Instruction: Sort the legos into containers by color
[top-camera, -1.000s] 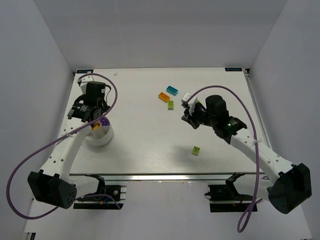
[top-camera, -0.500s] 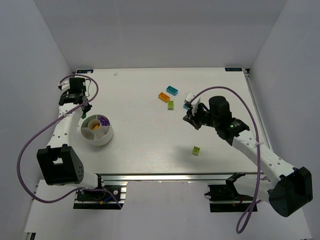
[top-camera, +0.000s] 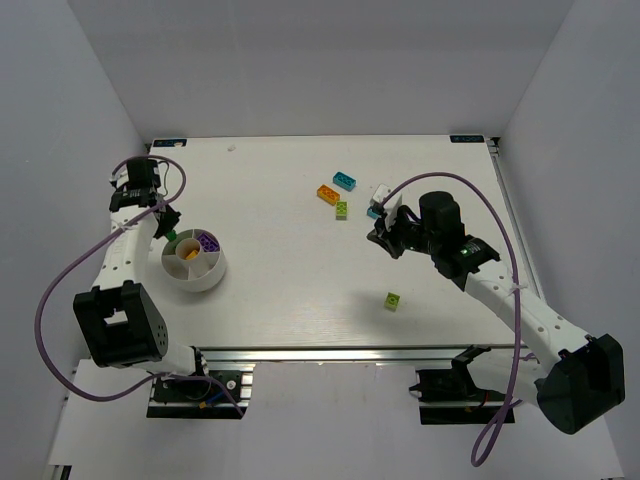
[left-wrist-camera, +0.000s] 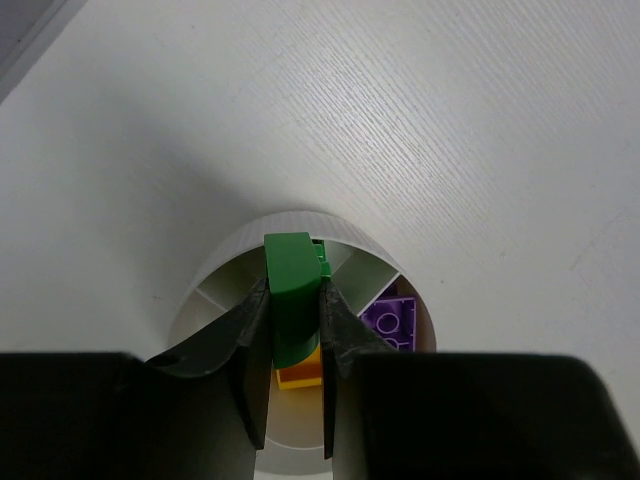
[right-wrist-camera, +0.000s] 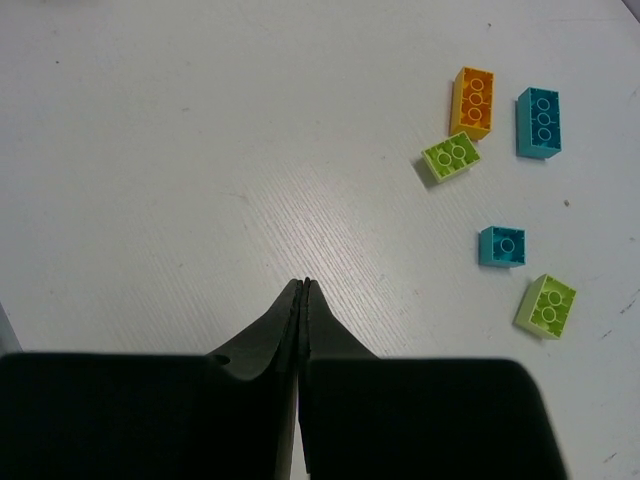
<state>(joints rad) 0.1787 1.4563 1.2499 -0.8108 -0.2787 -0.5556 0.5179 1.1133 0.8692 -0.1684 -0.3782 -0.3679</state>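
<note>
The left gripper (left-wrist-camera: 291, 300) is pinched nearly closed on 1 dark green brick (left-wrist-camera: 288, 262) and holds it over the far rim of the white bowl (left-wrist-camera: 215, 262). A wedge of the bowl holds a purple brick (left-wrist-camera: 392, 322) and the bowl's middle cup holds an orange-yellow brick (left-wrist-camera: 300, 372). The right gripper (right-wrist-camera: 303, 287) hangs over the table (right-wrist-camera: 150, 150) with its jaws pressed fully together and nothing between them. Off to its right in the wrist view lie 5 loose legos: an orange brick (right-wrist-camera: 473, 101), a long cyan brick (right-wrist-camera: 538, 122), a small cyan brick (right-wrist-camera: 501, 246), an upper lime brick (right-wrist-camera: 451, 158) and a lower lime brick (right-wrist-camera: 545, 303).
</note>
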